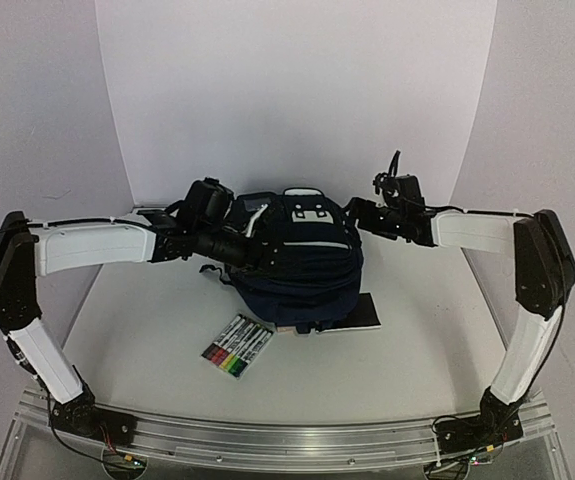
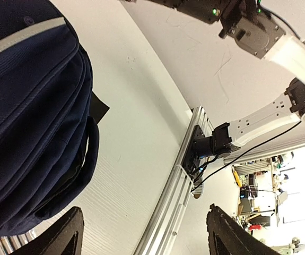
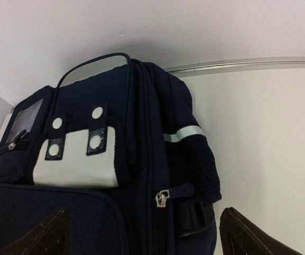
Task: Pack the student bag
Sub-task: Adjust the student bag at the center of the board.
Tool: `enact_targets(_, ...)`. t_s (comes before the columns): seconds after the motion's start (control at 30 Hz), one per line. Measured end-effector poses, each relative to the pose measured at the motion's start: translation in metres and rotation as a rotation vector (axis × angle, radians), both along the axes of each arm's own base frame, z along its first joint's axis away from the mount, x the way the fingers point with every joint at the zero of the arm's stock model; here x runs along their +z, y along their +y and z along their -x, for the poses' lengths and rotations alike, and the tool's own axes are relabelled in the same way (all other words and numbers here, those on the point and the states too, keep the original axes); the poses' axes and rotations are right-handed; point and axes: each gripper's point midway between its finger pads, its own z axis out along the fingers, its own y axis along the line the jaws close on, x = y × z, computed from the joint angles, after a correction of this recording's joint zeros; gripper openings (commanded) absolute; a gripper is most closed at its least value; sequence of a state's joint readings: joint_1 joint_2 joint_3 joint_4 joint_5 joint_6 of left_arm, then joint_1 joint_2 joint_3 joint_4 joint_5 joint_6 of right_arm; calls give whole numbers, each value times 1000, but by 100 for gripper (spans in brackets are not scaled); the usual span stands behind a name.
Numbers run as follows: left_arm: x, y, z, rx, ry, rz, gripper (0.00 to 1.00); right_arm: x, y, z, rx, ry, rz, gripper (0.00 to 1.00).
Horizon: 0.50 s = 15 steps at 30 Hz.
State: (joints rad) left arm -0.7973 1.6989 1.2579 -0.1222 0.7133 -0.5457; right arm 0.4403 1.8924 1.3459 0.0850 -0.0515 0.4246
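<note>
The student bag [image 1: 302,265] stands in the middle of the bench [image 1: 147,340], partly on a flat black book [image 1: 359,312] at its 5 o'clock. The left hand [image 2: 141,234] at 9 o'clock and the right hand [image 3: 141,234] at 2 o'clock are spread wide and hold nothing, so the bag might flop onto the pens [image 1: 237,347] at 7 o'clock.

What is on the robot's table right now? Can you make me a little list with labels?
bag: student bag, navy blue, between the two arms
pens: pack of coloured markers, lying in front of the bag, apart from it
black thing: flat black item, poking out at the bag's base
left gripper: open, beside the bag, holding nothing
right gripper: open, facing the bag's white patch, holding nothing
</note>
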Motion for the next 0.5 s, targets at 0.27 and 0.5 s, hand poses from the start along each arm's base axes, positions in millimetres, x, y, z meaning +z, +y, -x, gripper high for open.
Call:
enact_targets(0.27, 48, 83, -44, 205, -55, 40, 92, -1, -14, 66, 23, 112, -148, 94)
enact_targets(0.5, -4, 143, -112, 488, 144, 5, 85, -61, -4, 118, 60, 337, -302, 83)
